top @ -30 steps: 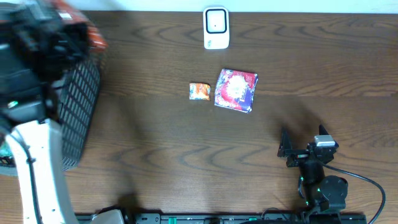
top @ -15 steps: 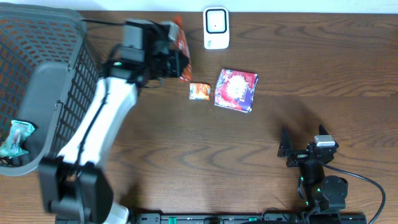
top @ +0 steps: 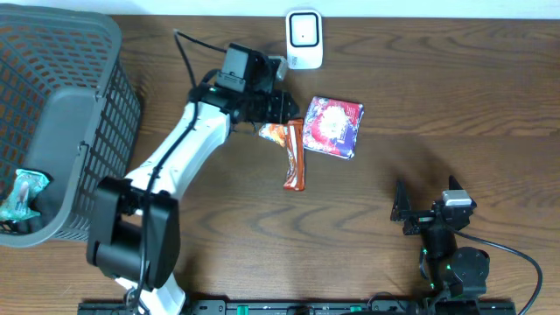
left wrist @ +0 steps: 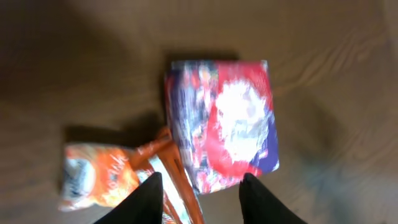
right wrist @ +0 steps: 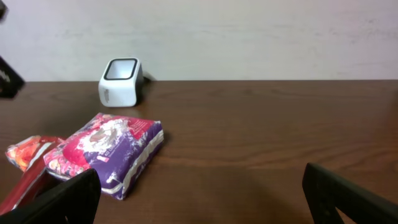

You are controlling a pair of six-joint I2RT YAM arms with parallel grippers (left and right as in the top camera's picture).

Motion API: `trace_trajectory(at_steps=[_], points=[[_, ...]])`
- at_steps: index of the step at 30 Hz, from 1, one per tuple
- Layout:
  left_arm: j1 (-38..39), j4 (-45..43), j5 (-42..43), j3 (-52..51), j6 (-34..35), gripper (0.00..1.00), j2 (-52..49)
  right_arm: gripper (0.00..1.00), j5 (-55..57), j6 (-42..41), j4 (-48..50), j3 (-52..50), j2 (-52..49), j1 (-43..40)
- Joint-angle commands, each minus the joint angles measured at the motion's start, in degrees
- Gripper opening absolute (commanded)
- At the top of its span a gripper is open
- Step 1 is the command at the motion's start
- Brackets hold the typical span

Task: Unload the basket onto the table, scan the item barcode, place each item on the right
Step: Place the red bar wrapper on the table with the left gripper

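The long orange packet (top: 295,157) is judged to be the item in hand. It is seen lying flat on the desk (top: 437,105), at 6 o'clock from the white scanner (top: 304,39). Its upper end is set between the small orange packet (top: 278,130) at 9 o'clock and the purple-and-red packet (top: 333,126) at 3 o'clock, just beside both.

The left jaws are held partly apart over that upper end (in the wrist view the gap is wider than the thin packet, and no squeeze on it can be made out). A release is therefore what the step appears to be. It would be done well if the jaws were opened fully before any lift and then raised straight up, so that the film is not dragged and neither neighbour is nudged. Which face carries the barcode cannot be told.

The right jaws are spread wide and empty at 5 o'clock on the desk, well apart from the packets.

The desk is dark brown wood grain, smooth, and slick wrappers may be expected to slide on it. A dark mesh basket (top: 61,96) is placed at 9 o'clock, with a teal packet (top: 22,197) inside. A plain pale wall (right wrist: 249,31) is seen beyond the 12 o'clock edge.
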State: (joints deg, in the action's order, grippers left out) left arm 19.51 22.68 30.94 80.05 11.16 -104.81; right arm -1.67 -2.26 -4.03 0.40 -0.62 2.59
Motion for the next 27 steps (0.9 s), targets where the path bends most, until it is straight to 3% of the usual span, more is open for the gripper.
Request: trace_trajectory(at_steps=[1, 2, 5, 10, 12, 14, 18, 23, 27], points=[[-4.74, -2.80, -0.13, 0.15, 0.50, 0.41, 8.92, 0.99, 0.07, 0.83, -0.24, -0.09, 0.33, -0.39], [-8.20, -4.76, -0.20, 0.15, 0.48, 0.48, 12.79, 0.99, 0.07, 0.83, -0.24, -0.09, 0.33, -0.39], [-15.32, -6.99, -2.49, 0.15, 0.48, 0.49, 18.49, 0.99, 0.07, 0.83, -0.24, -0.09, 0.33, -0.39], [-31.10, -1.81, -16.33, 0.13, -0.09, 0.55, 25.97, 0.99, 0.07, 0.83, -0.24, -0.09, 0.33, -0.39], [-36.26, 0.90, -20.02, 0.11, -4.55, 0.55, 27.06, 0.99, 0.07, 0.83, -0.24, -0.09, 0.33, -0.39], [-41.77, 4.04, -26.67, -0.11, -15.19, 0.55, 26.86, 0.99, 0.07, 0.83, -0.24, -0.09, 0.33, -0.39], [-45.99, 5.95, -39.89, -3.58, -28.89, 0.55, 25.03, 0.99, 0.07, 0.83, -0.24, -0.09, 0.33, -0.39], [-49.62, 5.35, -50.18, -8.59, -39.39, 0.56, 21.00, 0.99, 0.07, 0.83, -0.24, -0.09, 0.33, -0.39], [-53.20, 5.40, -51.84, -9.92, -41.40, 0.56, 18.16, 0.99, 0.07, 0.83, -0.24, -0.09, 0.33, -0.39]])
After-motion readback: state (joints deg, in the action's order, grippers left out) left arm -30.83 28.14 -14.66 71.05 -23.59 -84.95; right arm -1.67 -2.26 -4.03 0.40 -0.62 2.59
